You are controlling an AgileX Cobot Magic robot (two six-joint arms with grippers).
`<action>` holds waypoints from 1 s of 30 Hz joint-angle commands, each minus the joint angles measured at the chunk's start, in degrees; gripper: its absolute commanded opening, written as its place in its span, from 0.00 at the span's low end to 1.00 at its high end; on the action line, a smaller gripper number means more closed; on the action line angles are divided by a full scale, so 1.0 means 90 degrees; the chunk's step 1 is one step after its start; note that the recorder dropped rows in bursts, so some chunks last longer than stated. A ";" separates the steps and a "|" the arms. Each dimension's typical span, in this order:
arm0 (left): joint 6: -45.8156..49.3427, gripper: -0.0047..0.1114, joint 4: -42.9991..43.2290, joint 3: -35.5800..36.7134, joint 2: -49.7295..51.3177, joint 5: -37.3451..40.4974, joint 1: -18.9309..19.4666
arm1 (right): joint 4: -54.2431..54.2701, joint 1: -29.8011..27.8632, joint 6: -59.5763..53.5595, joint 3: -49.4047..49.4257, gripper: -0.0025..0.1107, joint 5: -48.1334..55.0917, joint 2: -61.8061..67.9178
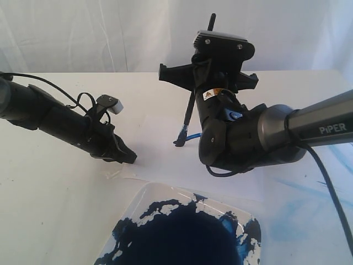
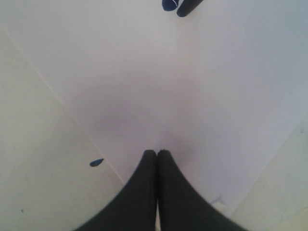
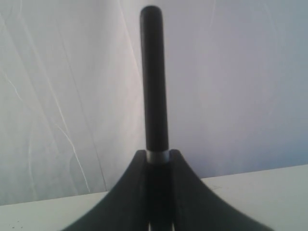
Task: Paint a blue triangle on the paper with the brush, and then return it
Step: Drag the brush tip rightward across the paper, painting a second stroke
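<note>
The white paper point(image 1: 160, 124) lies on the cream table and fills most of the left wrist view point(image 2: 192, 86). My right gripper point(image 3: 158, 156) is shut on the black brush point(image 3: 154, 77), with the silver band right at the fingertips. In the exterior view the brush point(image 1: 190, 113) slants down from behind the wrist camera, and its tip point(image 1: 179, 142) rests on the paper. A short blue stroke point(image 1: 193, 136) lies beside the tip; no whole blue triangle shows. My left gripper point(image 1: 130, 158) point(image 2: 157, 153) is shut and empty, pressing on the paper near its edge.
A glossy white tray point(image 1: 144, 200) smeared with dark blue paint sits at the front, just below the paper. Pale blue smears point(image 1: 309, 187) mark the table under the right arm. A small blue drop point(image 2: 96, 162) lies on the table beside the paper's edge. A white curtain hangs behind.
</note>
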 commanded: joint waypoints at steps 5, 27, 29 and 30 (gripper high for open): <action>0.0010 0.04 -0.0006 0.0051 -0.0039 0.0005 -0.0018 | 0.0446 0.0026 -0.0241 -0.0038 0.02 -0.0030 -0.0008; 0.0010 0.04 -0.0006 0.0051 -0.0039 0.0005 -0.0018 | 0.2678 0.0026 -0.2172 -0.0038 0.02 0.0094 -0.0477; 0.0010 0.04 -0.0006 0.0051 -0.0039 0.0005 -0.0018 | 0.2720 0.0026 -0.2186 -0.0038 0.02 0.0052 -0.0477; 0.0010 0.04 -0.0006 0.0051 -0.0039 0.0005 -0.0018 | 0.2749 0.0026 -0.2186 -0.0038 0.02 0.0052 -0.0477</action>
